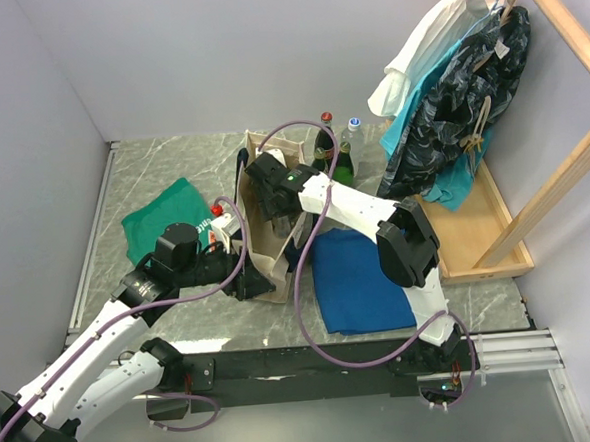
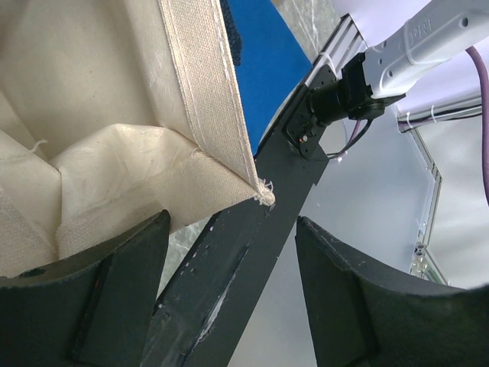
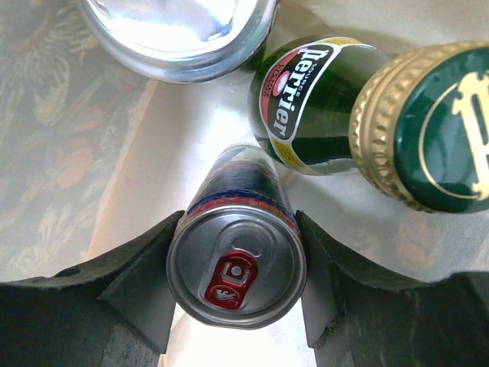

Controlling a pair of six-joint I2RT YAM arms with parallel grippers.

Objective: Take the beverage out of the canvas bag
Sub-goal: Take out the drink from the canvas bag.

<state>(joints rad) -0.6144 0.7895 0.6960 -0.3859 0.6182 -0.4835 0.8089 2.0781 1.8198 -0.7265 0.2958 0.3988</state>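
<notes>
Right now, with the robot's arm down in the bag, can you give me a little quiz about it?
1. Pick one: what sits between the fingers of the right pincer? A, a can; B, a blue cloth; C, a coat hanger.
2. True or false: the green bottle stands inside the canvas bag, next to that can.
3. Fill in: the cloth lying on the table left of the bag is ____.

Key: 1 A; 2 true; 3 green.
</notes>
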